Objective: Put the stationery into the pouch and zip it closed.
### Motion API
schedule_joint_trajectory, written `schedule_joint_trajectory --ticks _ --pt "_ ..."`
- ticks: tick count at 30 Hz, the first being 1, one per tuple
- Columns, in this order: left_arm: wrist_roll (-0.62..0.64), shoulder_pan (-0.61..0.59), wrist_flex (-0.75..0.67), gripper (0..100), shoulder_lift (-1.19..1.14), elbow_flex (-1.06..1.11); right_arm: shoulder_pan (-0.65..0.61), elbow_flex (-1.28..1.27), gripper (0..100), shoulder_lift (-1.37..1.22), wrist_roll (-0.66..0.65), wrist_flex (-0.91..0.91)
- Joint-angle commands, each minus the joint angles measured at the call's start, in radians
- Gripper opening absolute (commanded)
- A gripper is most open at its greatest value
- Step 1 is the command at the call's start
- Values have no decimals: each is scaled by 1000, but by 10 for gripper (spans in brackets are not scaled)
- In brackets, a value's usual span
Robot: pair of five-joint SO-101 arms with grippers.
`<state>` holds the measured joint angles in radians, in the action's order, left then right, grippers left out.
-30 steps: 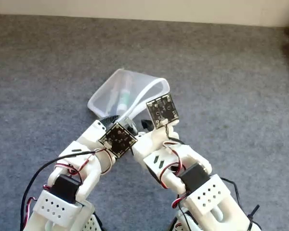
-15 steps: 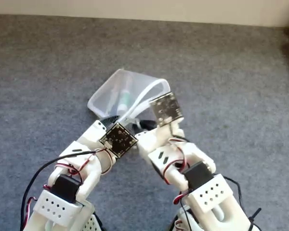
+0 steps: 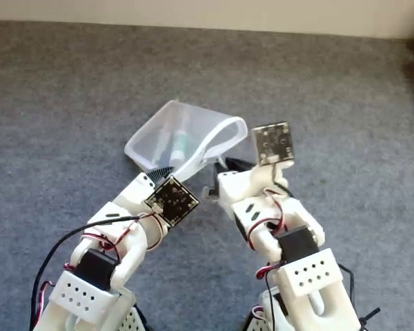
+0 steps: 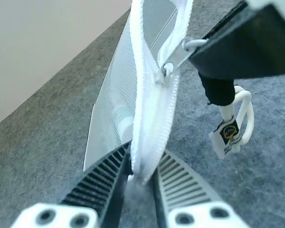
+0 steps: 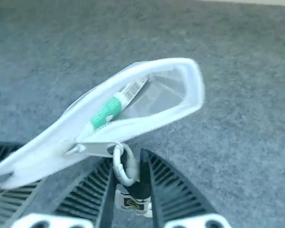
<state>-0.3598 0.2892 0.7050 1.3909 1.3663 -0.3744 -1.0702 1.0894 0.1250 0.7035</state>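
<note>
Left jaws pressed together on the near end of the pouch [image 4: 115, 107], pinching its closed end just under the zip. Right jaws pinched on the zip pull [image 5: 97, 149]; the white loop [image 5: 119, 167] and its small tag [image 4: 227, 137] hang from the pull, between and below them.

Pouch — translucent, white zip tape — is held between the two arms with the zip edge toward the right arm's side; cannot tell whether its far end rests on the surface [image 3: 345, 96]. Zip teeth are joined from the left jaws' end up to the slider [image 4: 164, 72]; beyond it the mouth gapes toward the far end.

In the way: in the high view the left arm's camera board [image 3: 172, 201] covers the gripped end; the right arm's wrist [image 3: 245, 189] sits just beside the pouch's near edge.

Count: arms 2; pouch 1; pull 1; loop 1; tag 1. Stationery inside — one green-and-white pen [image 5: 106, 113] is plain to see; a second pale stick [image 3: 164, 141] lies beside it in the high view, kind not clear.

Surface: grey, short-pile, carpet-like; a pale wall [image 3: 193, 10] runs along its far edge; red and black wires [image 3: 107, 240] loop over the arms.
</note>
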Motion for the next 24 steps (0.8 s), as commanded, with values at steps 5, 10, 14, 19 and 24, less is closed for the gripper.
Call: schedule_joint_trajectory --ticks 5,10,14,19,24 --pt "18 -30 15 5 16 -31 177 70 6 -10 23 -145" --pt "18 -31 15 5 16 -31 265 67 6 -10 18 -242" --pt "18 -31 15 5 16 -31 340 68 6 -65 17 -289" --pt "18 -33 15 5 16 -31 392 74 6 -251 21 -351" --pt "18 -33 15 5 16 -31 389 77 6 -305 21 -352"
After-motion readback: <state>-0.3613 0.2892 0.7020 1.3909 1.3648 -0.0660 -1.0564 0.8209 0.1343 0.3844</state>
